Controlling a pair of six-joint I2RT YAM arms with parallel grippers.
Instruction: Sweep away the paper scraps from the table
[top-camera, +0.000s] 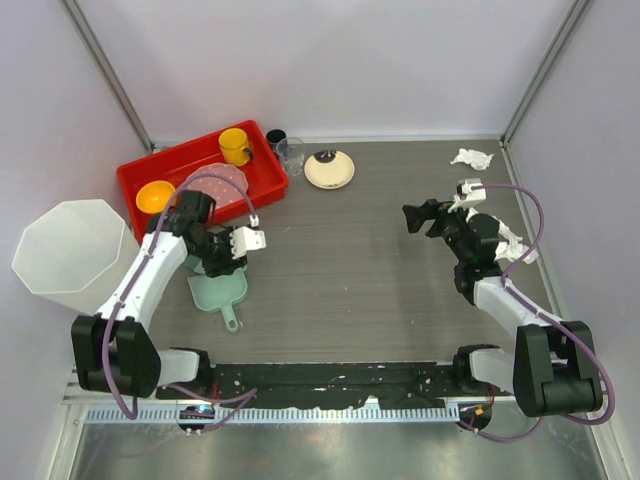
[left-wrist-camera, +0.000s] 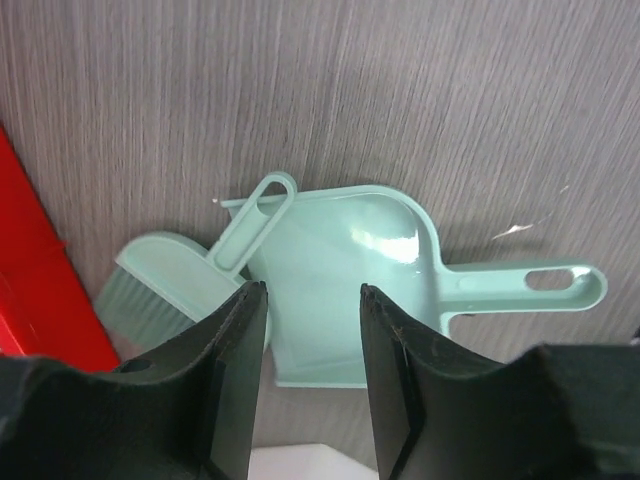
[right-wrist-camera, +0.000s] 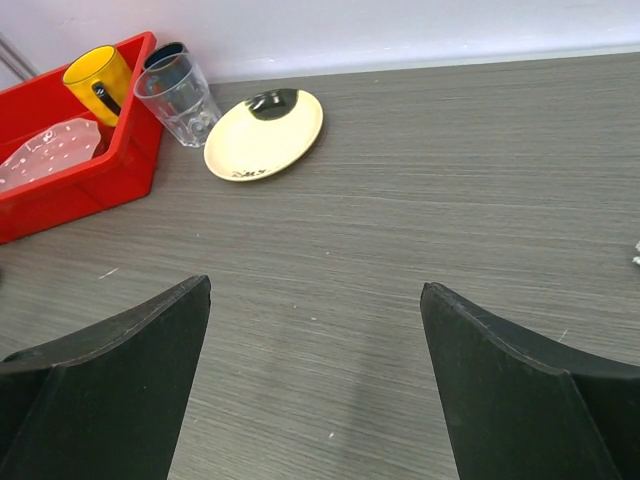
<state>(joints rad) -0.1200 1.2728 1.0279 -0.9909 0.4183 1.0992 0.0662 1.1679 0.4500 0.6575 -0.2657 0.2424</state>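
Crumpled white paper scraps lie at the far right of the table (top-camera: 350, 270); the right wrist view shows only a white sliver at its right edge. A mint-green dustpan (left-wrist-camera: 340, 290) rests flat at the left with a matching hand brush (left-wrist-camera: 175, 280) beside it. My left gripper (left-wrist-camera: 313, 295) hovers just over the pan's rear edge, jaws partly apart with nothing between them. Right gripper (right-wrist-camera: 315, 290) is wide open above bare table, empty, left of the scraps.
A red tray (top-camera: 270, 180) at the back left holds a yellow cup (top-camera: 235, 145), an orange bowl (top-camera: 155, 195) and a pink plate (top-camera: 222, 180). A glass (top-camera: 292, 155), a dark cup (top-camera: 275, 138) and a cream plate (top-camera: 329, 169) stand beside it. A white bin (top-camera: 70, 255) sits far left.
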